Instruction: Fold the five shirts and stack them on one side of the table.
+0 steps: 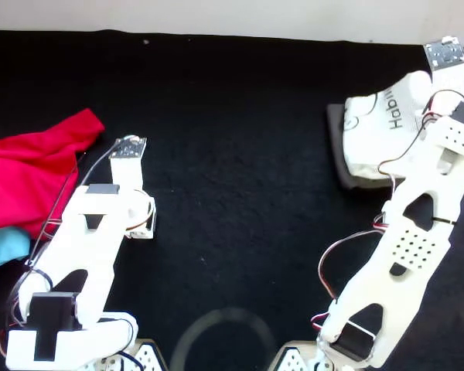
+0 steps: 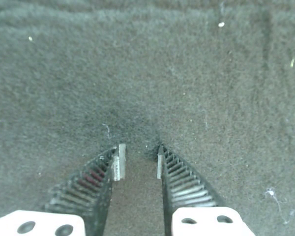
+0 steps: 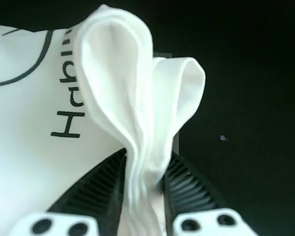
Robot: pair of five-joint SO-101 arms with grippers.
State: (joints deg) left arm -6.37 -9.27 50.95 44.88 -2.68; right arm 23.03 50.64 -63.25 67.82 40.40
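A white shirt (image 1: pixel 383 131) with black print lies on a folded dark grey shirt (image 1: pixel 341 154) at the table's right side. My right gripper (image 3: pixel 143 179) is shut on a bunched fold of the white shirt (image 3: pixel 137 113), over that shirt's right edge near the table's far right (image 1: pixel 447 58). A red shirt (image 1: pixel 31 174) lies crumpled at the left edge, with a light blue shirt (image 1: pixel 1 249) just in front of it. My left gripper (image 2: pixel 139 162) stands open with nothing between its fingers, tips down on the bare black cloth right of the red shirt (image 1: pixel 129 148).
The black tablecloth (image 1: pixel 240 154) covers the whole table. Cables run along both arms. A faint ring mark (image 1: pixel 220 336) shows at the front edge between the arm bases.
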